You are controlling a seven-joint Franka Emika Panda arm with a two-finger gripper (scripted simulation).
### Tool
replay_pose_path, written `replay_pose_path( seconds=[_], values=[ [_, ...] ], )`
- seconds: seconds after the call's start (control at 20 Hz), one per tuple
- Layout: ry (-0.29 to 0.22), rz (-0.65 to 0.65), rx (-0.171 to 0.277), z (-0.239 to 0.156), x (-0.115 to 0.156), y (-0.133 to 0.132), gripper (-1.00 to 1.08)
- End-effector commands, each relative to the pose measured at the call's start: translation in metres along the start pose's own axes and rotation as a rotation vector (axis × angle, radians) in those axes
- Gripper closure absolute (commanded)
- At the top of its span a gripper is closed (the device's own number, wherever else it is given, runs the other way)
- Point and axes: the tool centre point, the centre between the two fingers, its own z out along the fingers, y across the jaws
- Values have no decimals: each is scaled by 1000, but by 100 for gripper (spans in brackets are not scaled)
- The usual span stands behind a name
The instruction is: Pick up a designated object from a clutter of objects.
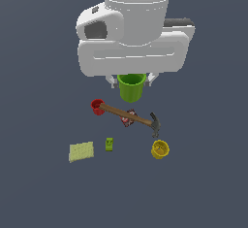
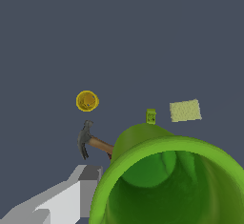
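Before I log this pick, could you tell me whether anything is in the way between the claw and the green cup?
Nothing visible is. The green cup already hangs right under the claw, which seems to grip it at the rim, above the hammer, red cup and yellow cup. The contact itself is hidden.

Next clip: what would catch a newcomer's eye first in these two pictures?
The big white arm fills the top of the exterior view, with the bright green cup hanging from its gripper, apparently raised above the other items. In the wrist view that cup's open mouth fills the foreground. Below lies the hammer, its handle end at the red cup, its head near the yellow cup.
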Motion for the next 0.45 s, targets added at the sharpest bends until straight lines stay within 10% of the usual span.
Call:
replay_pose_path(
  seconds=[0.0, 0.4],
  values=[
    [0, -1, 0, -10, 2, 5, 108],
    [0, -1, 0, -21, 4, 12, 108]
  ],
)
